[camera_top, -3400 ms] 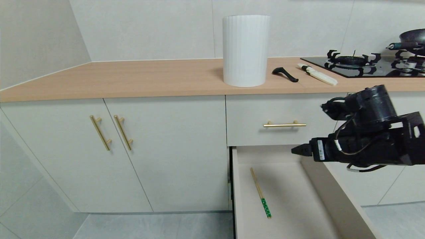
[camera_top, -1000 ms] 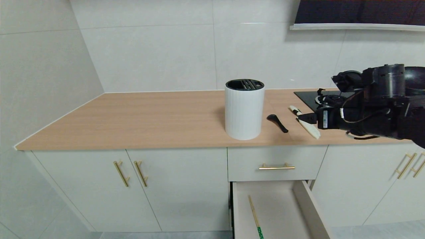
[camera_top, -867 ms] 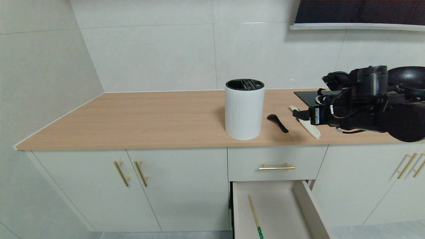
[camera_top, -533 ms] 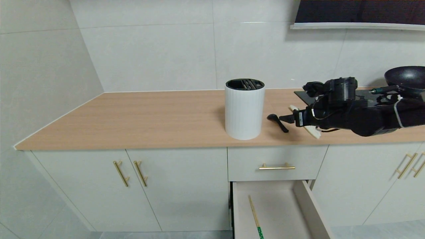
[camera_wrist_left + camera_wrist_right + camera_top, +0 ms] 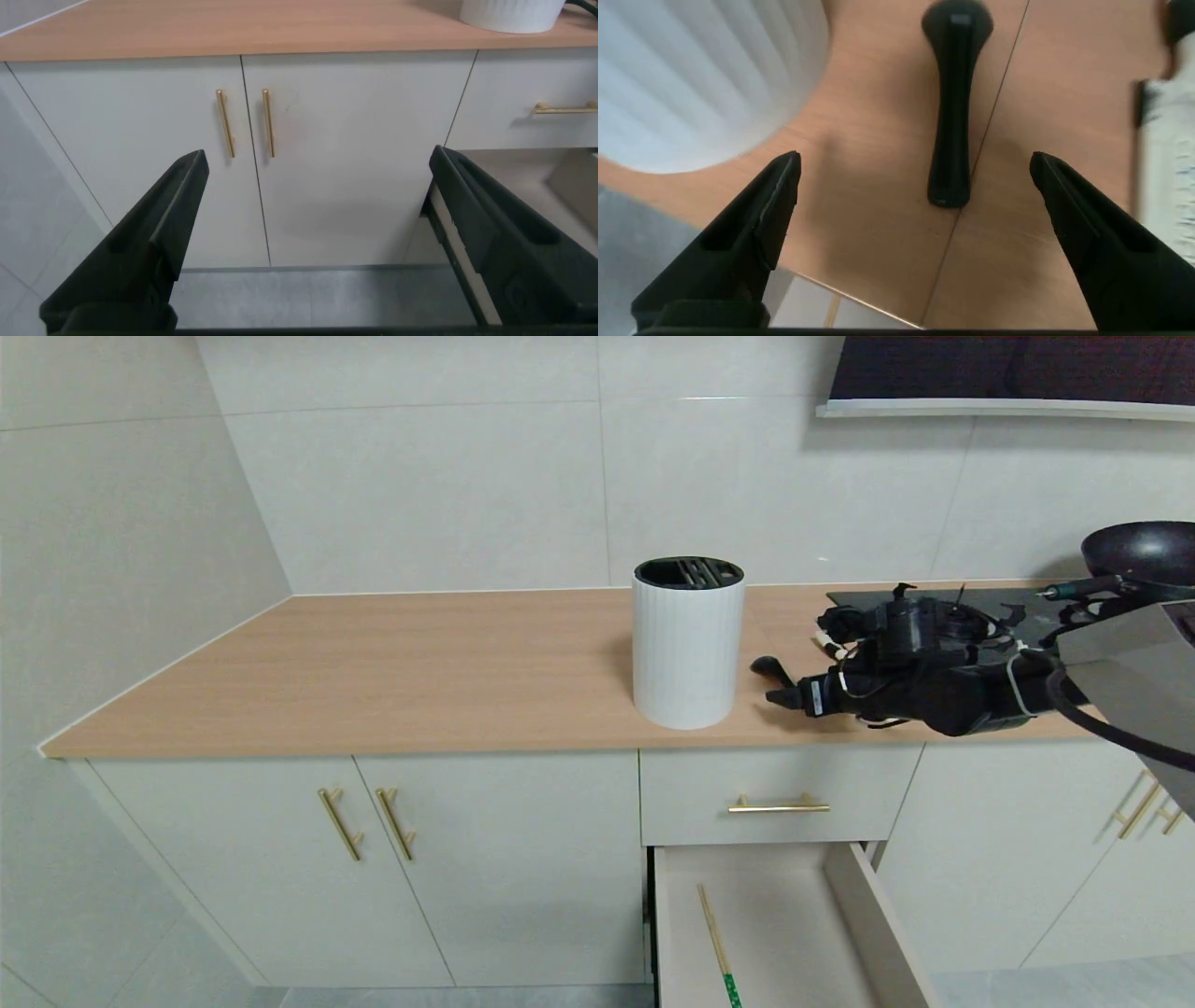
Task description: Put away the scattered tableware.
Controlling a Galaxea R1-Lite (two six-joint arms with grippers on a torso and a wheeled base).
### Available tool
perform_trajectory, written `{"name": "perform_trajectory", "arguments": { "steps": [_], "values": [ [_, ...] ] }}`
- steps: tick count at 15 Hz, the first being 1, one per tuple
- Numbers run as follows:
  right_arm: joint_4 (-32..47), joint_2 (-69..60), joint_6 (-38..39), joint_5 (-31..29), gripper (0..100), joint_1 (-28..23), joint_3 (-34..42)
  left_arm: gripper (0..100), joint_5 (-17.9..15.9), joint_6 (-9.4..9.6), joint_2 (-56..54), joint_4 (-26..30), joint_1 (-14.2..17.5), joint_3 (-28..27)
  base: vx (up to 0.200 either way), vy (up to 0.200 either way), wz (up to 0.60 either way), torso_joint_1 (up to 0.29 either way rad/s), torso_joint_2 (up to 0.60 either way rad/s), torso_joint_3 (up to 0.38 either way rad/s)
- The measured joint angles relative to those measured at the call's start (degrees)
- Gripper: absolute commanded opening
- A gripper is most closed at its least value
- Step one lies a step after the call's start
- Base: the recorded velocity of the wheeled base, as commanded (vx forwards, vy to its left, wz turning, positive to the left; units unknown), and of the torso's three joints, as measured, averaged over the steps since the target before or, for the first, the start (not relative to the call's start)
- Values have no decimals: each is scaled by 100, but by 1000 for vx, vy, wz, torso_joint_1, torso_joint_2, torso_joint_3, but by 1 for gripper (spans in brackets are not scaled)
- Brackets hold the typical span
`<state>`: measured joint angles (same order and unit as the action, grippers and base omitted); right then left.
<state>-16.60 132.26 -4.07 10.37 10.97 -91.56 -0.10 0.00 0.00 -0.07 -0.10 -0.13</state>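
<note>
**Right arm stretched out low over the counter, fingers spread around the black utensil**

Over the last second the right gripper point(image 5: 780, 698) has slid leftward and down from above the cream-handled utensil point(image 5: 822, 639) to the near end of the black utensil point(image 5: 767, 665). The arm now lies long and low over the wooden counter point(image 5: 420, 663). The holder, drawer and chopsticks have stayed put.

In the right wrist view the right gripper point(image 5: 913, 163) has its fingers wide apart and grips nothing. The black utensil point(image 5: 952, 112) lies flat on the counter straight ahead, in line with the gap. Its near tip is about level with the fingertips and clear of both.

The white ribbed holder point(image 5: 691, 75) stands upright just outside the left finger. It is near the utensil but does not touch it. The cream-handled utensil point(image 5: 1167, 159) lies just outside the right finger.

Well below the gripper, the open drawer point(image 5: 868, 915) holds a pair of chopsticks point(image 5: 717, 938) lying flat on its floor.

The left gripper point(image 5: 318, 154) is also spread wide and empty. It hangs low in front of the cabinet doors, whose gold handles point(image 5: 247, 123) are ahead of it.
</note>
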Motion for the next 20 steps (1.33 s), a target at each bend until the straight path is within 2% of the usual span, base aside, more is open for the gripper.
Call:
{"name": "perform_trajectory", "arguments": {
  "steps": [8,9,18,20],
  "values": [
    [-50,539,-11,-48,100,-63,-389,100,0,0,0,0,0,0,0,0,0,0,0,0],
    [-61,564,-17,-56,0,-59,-397,100,0,0,0,0,0,0,0,0,0,0,0,0],
    [-30,647,24,-67,0,-41,-391,100,0,0,0,0,2,0,0,0,0,0,0,0],
    [-9,606,84,-250,0,-41,-345,100,0,0,0,0,2,-2,0,0,0,0,0,0]
  ]
}}
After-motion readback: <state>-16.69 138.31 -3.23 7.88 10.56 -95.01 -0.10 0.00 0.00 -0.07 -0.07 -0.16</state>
